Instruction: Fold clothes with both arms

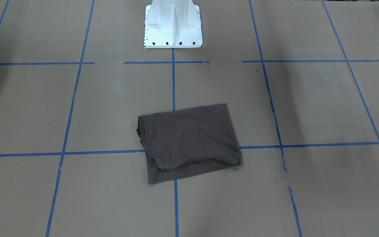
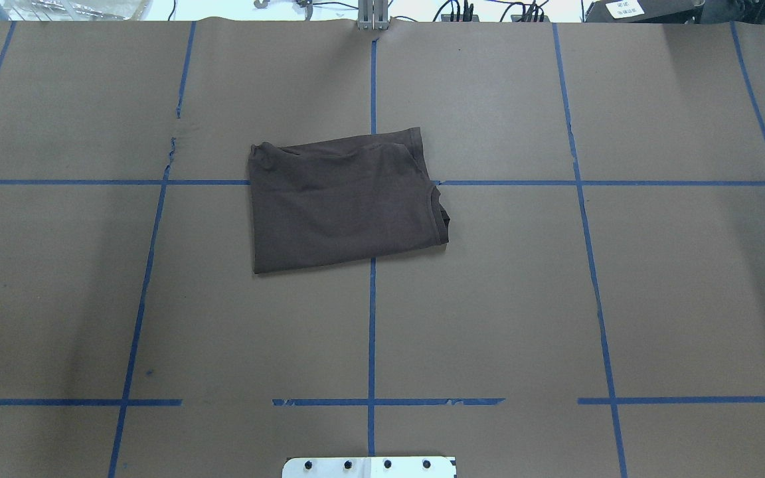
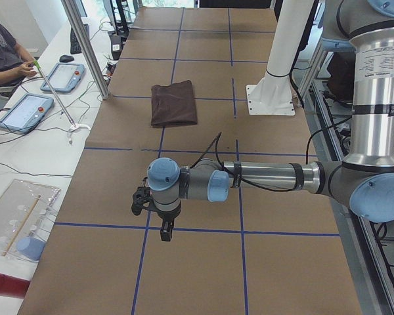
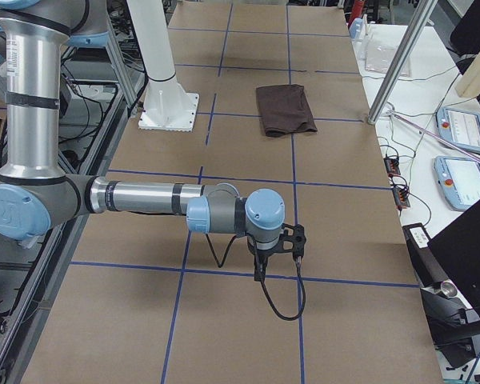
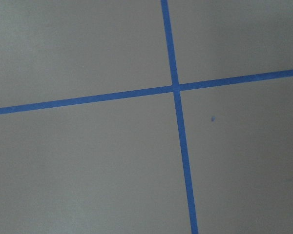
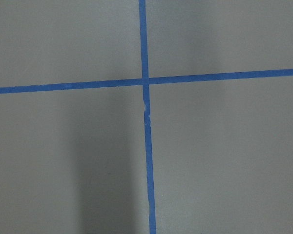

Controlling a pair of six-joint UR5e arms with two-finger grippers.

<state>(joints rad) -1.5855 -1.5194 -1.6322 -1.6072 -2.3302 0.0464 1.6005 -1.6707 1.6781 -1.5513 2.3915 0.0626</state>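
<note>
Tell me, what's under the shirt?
The shirt lies folded on the brown table. Blue tape lines run in under it, so their crossing is probably hidden there. The cloth covers anything else beneath.

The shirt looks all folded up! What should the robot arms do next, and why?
Probably no more folding; I'd just park them. The T-shirt lies mid-table as a compact folded rectangle, while the left gripper and right gripper hang over bare table far from it.
</note>
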